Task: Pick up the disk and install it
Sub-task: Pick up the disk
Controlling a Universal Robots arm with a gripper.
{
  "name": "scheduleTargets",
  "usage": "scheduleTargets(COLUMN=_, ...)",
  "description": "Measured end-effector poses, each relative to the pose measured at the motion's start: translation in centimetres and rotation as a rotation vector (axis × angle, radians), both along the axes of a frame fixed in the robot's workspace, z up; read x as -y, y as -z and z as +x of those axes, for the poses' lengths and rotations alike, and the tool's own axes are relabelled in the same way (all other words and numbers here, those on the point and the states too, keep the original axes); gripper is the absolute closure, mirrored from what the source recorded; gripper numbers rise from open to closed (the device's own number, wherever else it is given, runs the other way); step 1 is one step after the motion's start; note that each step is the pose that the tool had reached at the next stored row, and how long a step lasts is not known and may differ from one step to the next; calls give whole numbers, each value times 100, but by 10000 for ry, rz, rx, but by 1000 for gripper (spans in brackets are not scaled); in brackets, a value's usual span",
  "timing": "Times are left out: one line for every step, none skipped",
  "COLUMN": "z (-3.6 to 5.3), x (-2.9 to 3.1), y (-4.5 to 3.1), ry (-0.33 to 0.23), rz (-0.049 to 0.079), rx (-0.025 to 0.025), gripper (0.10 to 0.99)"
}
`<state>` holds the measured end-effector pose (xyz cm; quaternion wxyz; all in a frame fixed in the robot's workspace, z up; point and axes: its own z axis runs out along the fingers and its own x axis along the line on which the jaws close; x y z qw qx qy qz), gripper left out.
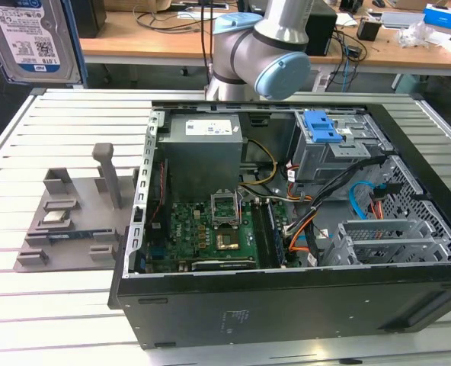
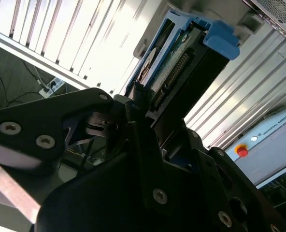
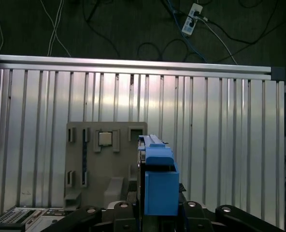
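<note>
Gripper point(image 2: 145, 110) clenched on the disk point(image 2: 179, 63), gripping one end and holding it high over the tabletop point(image 3: 220, 121), away from the PC case point(image 1: 286, 305). Likely dense, rigid and shock-sensitive. Best held by the blue bracket sides, not the label or connector.

Disk point(image 1: 35, 38) cut off by top and left edges in exterior view; arm point(image 1: 267, 46) cropped at top edge. In the second wrist view disk's clamped end is hidden inside tool point(image 2: 150, 113) body. In the first wrist view disk is edge-on, label hidden, base behind tool.
</note>
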<state>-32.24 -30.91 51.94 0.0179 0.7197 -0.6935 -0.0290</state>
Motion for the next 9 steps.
scheduleTargets(z=2, x=-2, y=-32, ry=0, rz=0, rx=-5, gripper=718)
scheduleTargets(z=4, x=-3, y=-51, ry=0, rz=0, rx=-8, gripper=718)
scheduleTargets(z=4, x=-4, y=-68, ry=0, rz=0, rx=-10, gripper=718)
scheduleTargets(z=7, x=-6, y=-102, ry=0, rz=-1, rx=-17, gripper=718)
scheduleTargets(z=8, x=-7, y=-117, ry=0, rz=0, rx=-19, gripper=718)
scheduleTargets(z=9, x=-9, y=-137, ry=0, rz=0, rx=-22, gripper=718)
scheduleTargets(z=12, x=-11, y=-172, ry=0, rz=0, rx=-28, gripper=718)
scheduleTargets(z=14, x=-13, y=-207, ry=0, rz=0, rx=-33, gripper=718)
scheduleTargets(z=16, x=-15, y=-246, ry=0, rz=-1, rx=-39, gripper=718)
